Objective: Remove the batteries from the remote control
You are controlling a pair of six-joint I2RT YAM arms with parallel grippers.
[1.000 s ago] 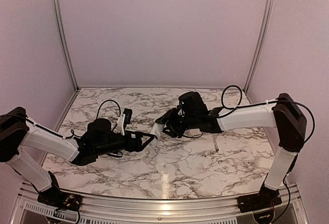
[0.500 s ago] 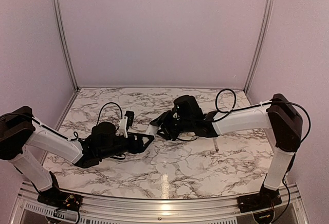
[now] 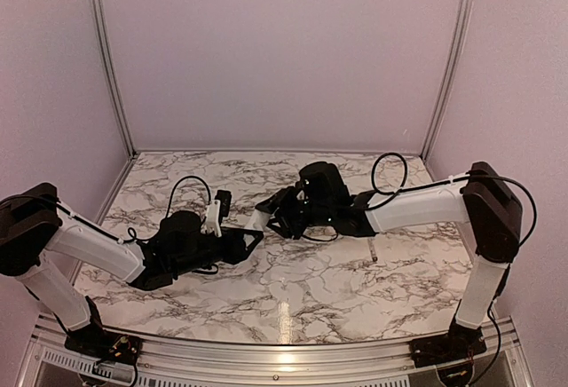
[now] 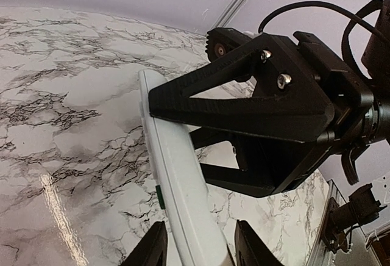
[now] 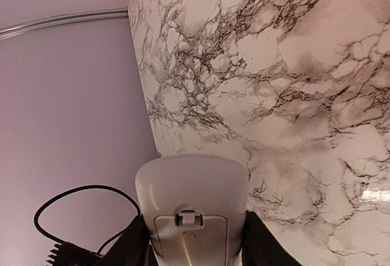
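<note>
Remote control (image 5: pixel 190 183), pinched in your right gripper (image 5: pixel 194 235), left gripper (image 4: pixel 201 244) straddling it, grip unclear: hold steady and unlatch the battery cover (image 5: pixel 191 252).

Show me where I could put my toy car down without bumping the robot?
The widest bare marble is the front of the table, between the left arm's base and the right arm's base. A second free strip runs along the back wall, behind both arms. The middle is crowded: the left tool and right tool meet at the remote control.
</note>
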